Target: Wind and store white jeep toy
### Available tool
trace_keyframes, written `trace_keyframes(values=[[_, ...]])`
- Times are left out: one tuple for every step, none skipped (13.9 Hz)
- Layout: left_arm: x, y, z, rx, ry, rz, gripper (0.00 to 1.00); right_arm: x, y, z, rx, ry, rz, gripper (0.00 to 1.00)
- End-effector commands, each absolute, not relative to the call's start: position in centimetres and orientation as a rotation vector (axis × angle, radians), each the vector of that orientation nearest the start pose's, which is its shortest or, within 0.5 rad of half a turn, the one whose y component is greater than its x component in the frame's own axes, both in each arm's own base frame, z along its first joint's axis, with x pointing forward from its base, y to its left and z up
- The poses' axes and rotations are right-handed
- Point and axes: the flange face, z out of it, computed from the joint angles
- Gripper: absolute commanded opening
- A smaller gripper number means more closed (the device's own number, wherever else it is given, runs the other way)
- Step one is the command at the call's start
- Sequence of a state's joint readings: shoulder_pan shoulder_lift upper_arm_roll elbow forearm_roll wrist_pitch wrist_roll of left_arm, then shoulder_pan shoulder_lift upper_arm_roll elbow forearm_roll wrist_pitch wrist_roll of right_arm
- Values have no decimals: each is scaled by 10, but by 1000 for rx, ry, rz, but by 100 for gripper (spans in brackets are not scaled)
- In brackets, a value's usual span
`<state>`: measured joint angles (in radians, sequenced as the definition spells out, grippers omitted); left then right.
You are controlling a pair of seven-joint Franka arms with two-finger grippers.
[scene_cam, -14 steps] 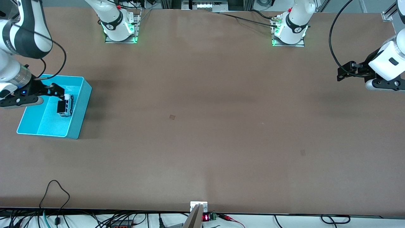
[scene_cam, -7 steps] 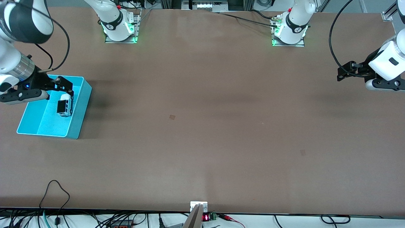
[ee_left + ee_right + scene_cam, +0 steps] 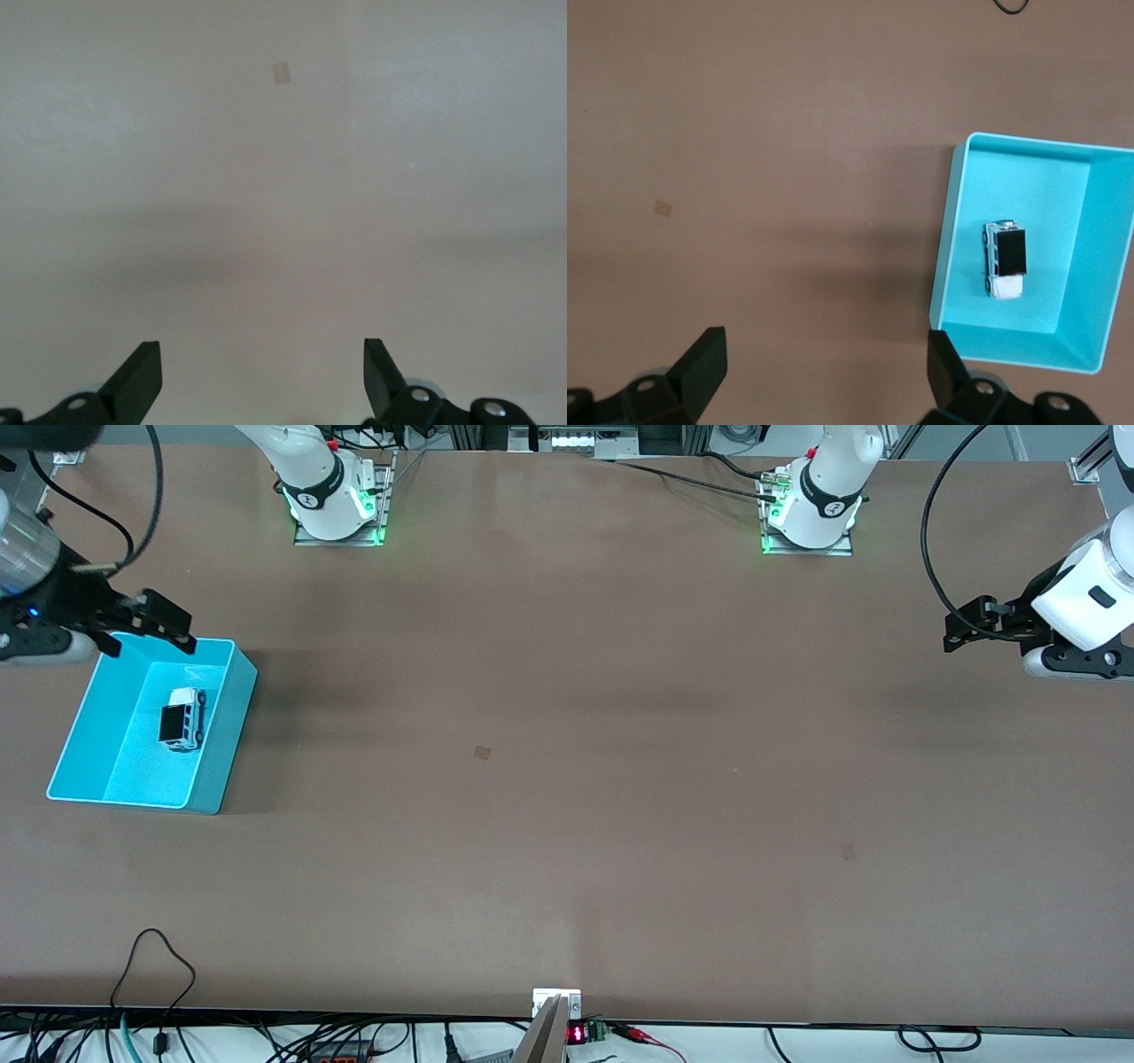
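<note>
My right gripper [image 3: 168, 631] has lifted up and away from the white jeep toy [image 3: 182, 718], and now it hangs spread wide and empty over the rim of the blue bin [image 3: 226, 726]. The jeep sits on its wheels inside the bin. My left gripper [image 3: 955, 627] waits, also spread wide and empty, over the worktop [image 3: 567, 779] at its own end.

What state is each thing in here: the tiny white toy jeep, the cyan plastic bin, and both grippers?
White toy jeep with black roof: upright on its wheels inside the bin, released.
Cyan rectangular plastic bin: open-topped, on the table.
Right gripper: open, empty, over the bin's edge.
Left gripper: open, empty, waiting.
</note>
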<state>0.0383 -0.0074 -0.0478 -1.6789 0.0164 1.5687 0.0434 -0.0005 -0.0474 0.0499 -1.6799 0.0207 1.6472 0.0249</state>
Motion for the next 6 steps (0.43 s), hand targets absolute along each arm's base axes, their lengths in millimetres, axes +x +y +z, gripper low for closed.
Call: trace_keyframes(values=[[544, -5, 586, -3125, 84, 159, 100, 532, 31, 626, -3120, -32, -30, 100], [544, -4, 586, -3125, 82, 159, 100, 528, 31, 631, -3115, -10, 7, 100], [544, -6, 586, -3125, 87, 159, 100, 526, 29, 638, -3116, -4, 21, 100], [544, -6, 586, -3125, 87, 159, 100, 527, 27, 640, -3113, -6, 21, 100], [544, -6, 586, -3125, 89, 159, 100, 527, 27, 640, -3113, -6, 21, 100], [544, -6, 586, -3125, 89, 159, 100, 528, 26, 640, -3113, -4, 21, 100]])
